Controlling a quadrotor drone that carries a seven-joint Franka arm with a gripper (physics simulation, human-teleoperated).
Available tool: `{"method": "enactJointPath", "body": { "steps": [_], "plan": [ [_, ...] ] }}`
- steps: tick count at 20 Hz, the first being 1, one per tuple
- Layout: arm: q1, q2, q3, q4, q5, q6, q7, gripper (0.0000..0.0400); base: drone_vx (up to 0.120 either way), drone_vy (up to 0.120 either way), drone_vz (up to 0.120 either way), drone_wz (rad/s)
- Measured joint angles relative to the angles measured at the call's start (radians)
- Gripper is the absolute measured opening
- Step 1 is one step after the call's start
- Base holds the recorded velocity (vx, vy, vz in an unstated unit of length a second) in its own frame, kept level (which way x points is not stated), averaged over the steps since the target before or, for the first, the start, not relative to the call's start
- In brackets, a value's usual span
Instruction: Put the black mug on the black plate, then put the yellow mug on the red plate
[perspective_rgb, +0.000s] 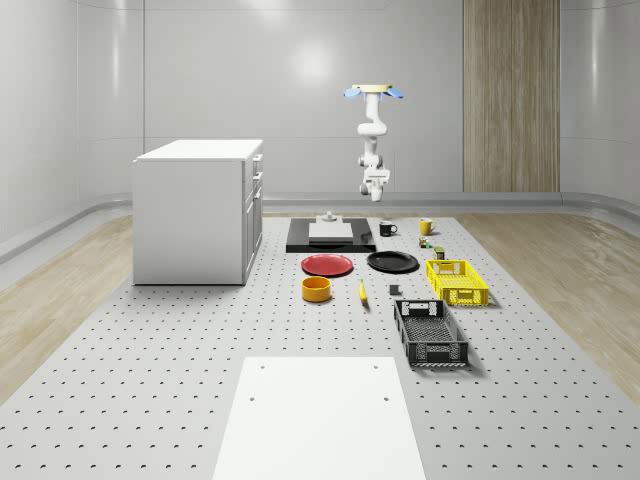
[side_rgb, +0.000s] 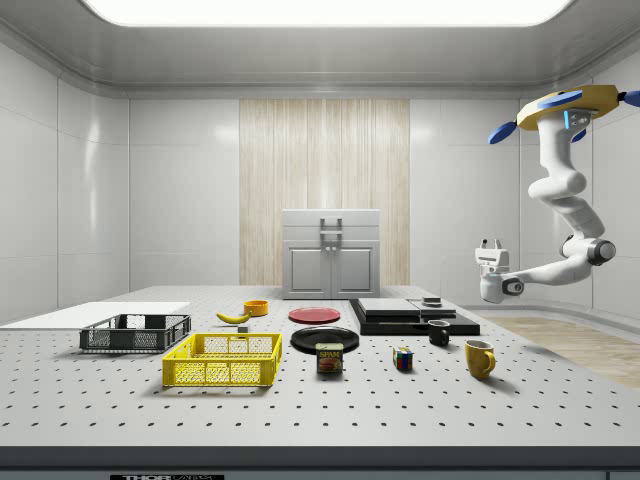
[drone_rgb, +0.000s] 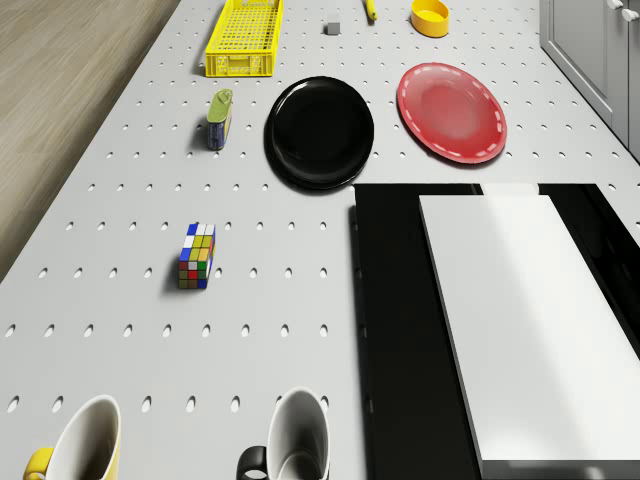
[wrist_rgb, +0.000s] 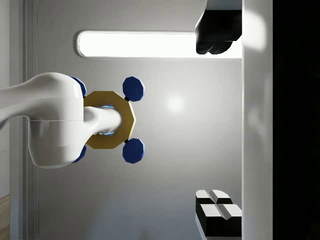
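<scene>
The black mug (perspective_rgb: 388, 229) (side_rgb: 439, 333) (drone_rgb: 295, 440) stands upright on the table beside the yellow mug (perspective_rgb: 426, 227) (side_rgb: 479, 358) (drone_rgb: 85, 445). Nearer the middle lie the black plate (perspective_rgb: 392, 262) (side_rgb: 325, 339) (drone_rgb: 319, 131) and the red plate (perspective_rgb: 328, 265) (side_rgb: 314, 315) (drone_rgb: 452, 111), both bare. The drone (perspective_rgb: 372, 92) (side_rgb: 570, 105) (wrist_rgb: 107, 120) hovers high over the table's far end, past the mugs. My gripper (perspective_rgb: 372, 180) (side_rgb: 490, 246) (wrist_rgb: 216, 120) hangs well above the black mug and points upward at the drone. It is open, with nothing between its fingers.
A black slab (perspective_rgb: 300, 243) (drone_rgb: 400, 330) carrying a white block (drone_rgb: 520, 320) lies next to the mugs. A Rubik's cube (drone_rgb: 197, 255), a can (drone_rgb: 220, 119), a yellow basket (perspective_rgb: 457, 281), a black basket (perspective_rgb: 430, 333), a yellow bowl (perspective_rgb: 317, 289) and a banana (perspective_rgb: 363, 291) sit around the plates. A white cabinet (perspective_rgb: 200, 210) stands at the whole-scene view's left.
</scene>
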Motion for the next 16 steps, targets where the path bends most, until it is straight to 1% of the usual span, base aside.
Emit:
{"method": "enactJointPath", "body": {
  "steps": [16],
  "plan": [
    [-0.002,-0.006,0.002,-0.003,-0.001,0.009,-0.001,0.0400,0.120,0.000,0.000,0.000]
  ]
}}
